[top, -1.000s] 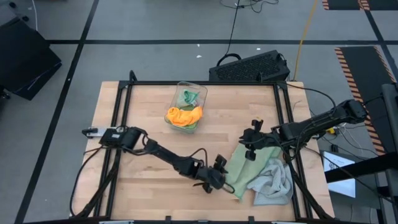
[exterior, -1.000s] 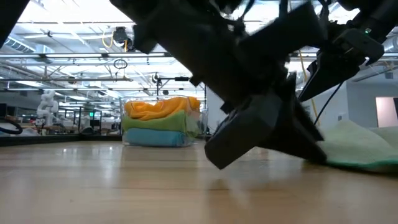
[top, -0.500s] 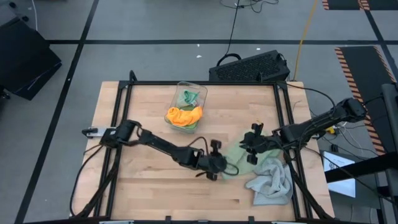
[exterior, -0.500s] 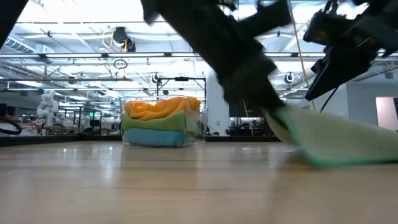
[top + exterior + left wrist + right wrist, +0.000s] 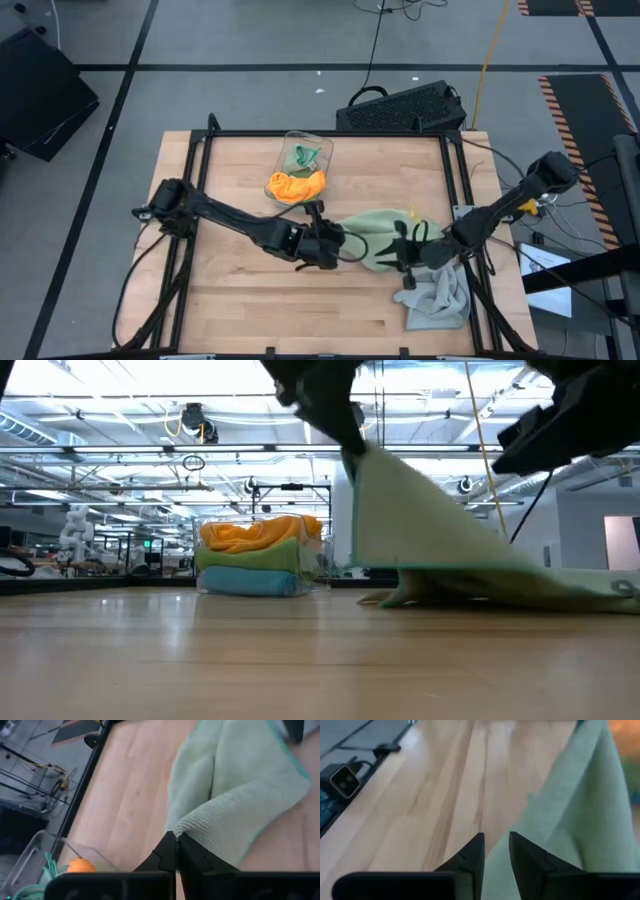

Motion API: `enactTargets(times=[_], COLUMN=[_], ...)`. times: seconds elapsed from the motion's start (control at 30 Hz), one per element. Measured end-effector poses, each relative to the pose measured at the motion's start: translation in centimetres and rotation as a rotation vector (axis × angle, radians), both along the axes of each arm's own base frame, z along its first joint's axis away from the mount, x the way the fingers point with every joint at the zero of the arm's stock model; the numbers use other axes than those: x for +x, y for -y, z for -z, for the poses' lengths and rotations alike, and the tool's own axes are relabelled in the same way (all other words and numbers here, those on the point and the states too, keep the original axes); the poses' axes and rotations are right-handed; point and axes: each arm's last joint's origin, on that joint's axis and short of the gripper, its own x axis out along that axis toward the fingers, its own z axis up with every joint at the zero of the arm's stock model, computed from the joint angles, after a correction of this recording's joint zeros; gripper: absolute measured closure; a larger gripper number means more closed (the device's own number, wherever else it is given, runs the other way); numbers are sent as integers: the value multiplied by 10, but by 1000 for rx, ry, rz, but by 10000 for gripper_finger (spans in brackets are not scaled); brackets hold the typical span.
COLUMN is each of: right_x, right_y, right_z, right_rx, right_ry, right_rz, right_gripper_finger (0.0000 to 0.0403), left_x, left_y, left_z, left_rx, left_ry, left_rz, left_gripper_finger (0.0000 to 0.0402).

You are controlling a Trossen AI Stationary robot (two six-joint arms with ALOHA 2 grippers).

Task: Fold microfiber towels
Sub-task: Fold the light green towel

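A bin [image 5: 300,172] of towels sits behind the spread towel [image 5: 375,238]; another towel [image 5: 437,298] lies right-front.

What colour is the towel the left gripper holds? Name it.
Sage green towel, pinched in the left gripper; clearest in the left wrist view.

A pale sage-green towel [image 5: 378,238] with a darker teal-green edge lies stretched over a light, honey-coloured wooden table [image 5: 240,310] framed in black. Just beside the sage cloth, a light grey towel [image 5: 437,298] lies crumpled. Well apart from it, a clear plastic bin [image 5: 297,171] holds a bright orange towel [image 5: 295,185] and a bright green towel [image 5: 306,156]; the low view also shows a light blue towel [image 5: 247,581] layered beneath them. Both arms are dark, almost black, against grey flooring crossed by black lines.
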Motion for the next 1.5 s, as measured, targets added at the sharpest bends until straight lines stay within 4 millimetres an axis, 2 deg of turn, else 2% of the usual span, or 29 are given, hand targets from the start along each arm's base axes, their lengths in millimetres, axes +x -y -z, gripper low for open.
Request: enactTargets(times=[0.1, 0.27, 0.43, 0.63, 0.8, 1.03, 1.13, 1.27, 1.43, 1.5], right_x=[7, 18, 16, 12, 4, -1, -1, 2, 6, 8], right_y=[-11, -25, -32, -39, -40, -32, -26, -18, -17, -18], right_z=[7, 25, 41, 51, 55, 64, 66, 67, 65, 62], right_rx=[-74, -114, -282, -345, -508, -589, -599, -592, -586, -587], right_ry=[56, 100, 107, 86, 80, 1, -16, -28, -12, 6], right_rz=[-7, -1, 95, 88, 135, 185, 241, 305, 311, 302], right_gripper_finger=[294, 228, 180, 153, 151, 170, 194, 258, 374, 393], left_x=[-3, -6, -5, -4, -2, 0, 1, 2, 2, 2], left_y=[0, -1, -3, -11, -20, -27, -30, -31, -31, -31], left_z=[-9, -14, -13, -13, -13, -13, -13, -13, -13, -13], left_rx=[-33, -66, -83, -95, -115, -133, -149, -169, -164, -163], left_ry=[36, 67, 74, 80, 96, 105, 108, 105, 102, 102], left_rz=[-18, -40, -62, -102, -137, -162, -161, -154, -150, -150], left_gripper_finger=[390, 391, 390, 395, 386, 396, 386, 390, 390, 381])
